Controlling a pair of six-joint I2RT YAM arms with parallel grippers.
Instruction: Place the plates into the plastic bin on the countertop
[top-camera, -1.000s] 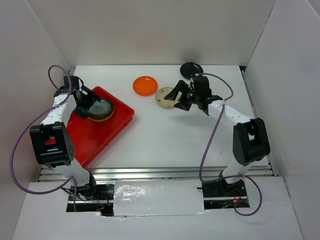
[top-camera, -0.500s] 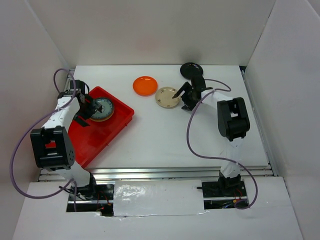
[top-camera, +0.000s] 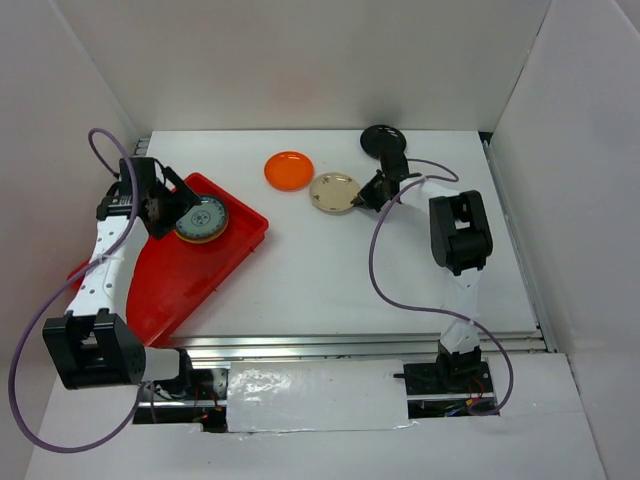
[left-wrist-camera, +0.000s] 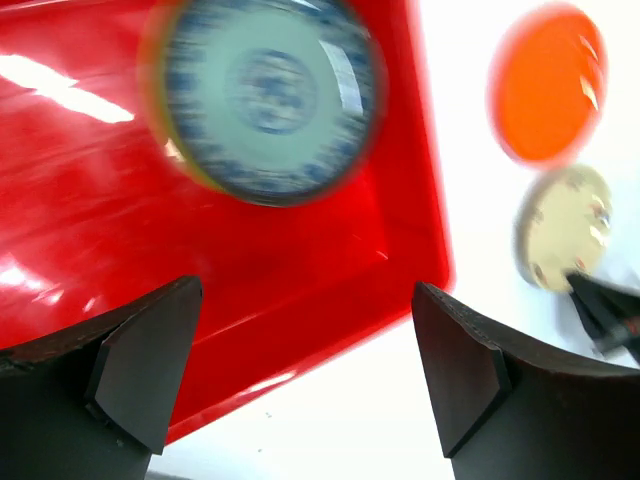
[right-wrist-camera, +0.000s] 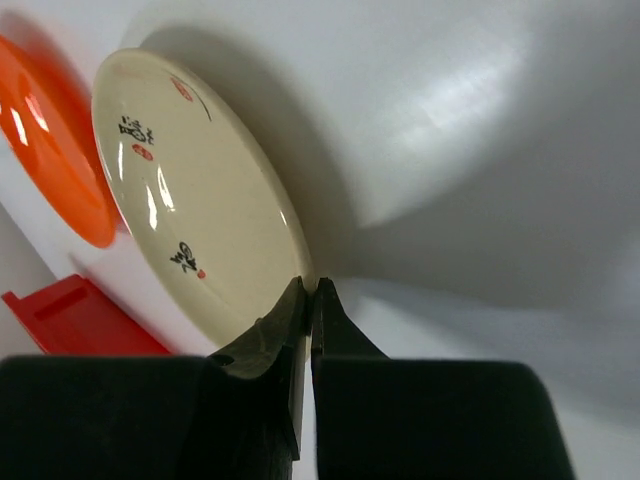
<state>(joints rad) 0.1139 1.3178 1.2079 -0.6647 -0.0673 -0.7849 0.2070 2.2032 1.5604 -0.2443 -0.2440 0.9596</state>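
The red plastic bin (top-camera: 190, 270) lies at the left of the white countertop (top-camera: 340, 270). A blue-white patterned plate (top-camera: 201, 219) sits in its far corner, on top of another plate whose edge just shows. My left gripper (top-camera: 168, 205) hovers open beside it, over the bin (left-wrist-camera: 120, 260), with nothing between its fingers (left-wrist-camera: 150, 360). An orange plate (top-camera: 289, 170), a cream plate (top-camera: 334, 192) and a black plate (top-camera: 383, 139) lie on the countertop. My right gripper (right-wrist-camera: 308, 295) is shut on the near rim of the cream plate (right-wrist-camera: 195, 210), which still rests on the surface.
White walls close in the table on three sides. A metal rail (top-camera: 360, 345) runs along the near edge. The right arm's cable (top-camera: 385, 290) loops over the countertop. The orange plate (right-wrist-camera: 55, 150) lies just left of the cream one.
My right gripper reached the cream plate's edge and shut on its rim. My left arm drew back a little to the left of the plate in the bin and stayed open.
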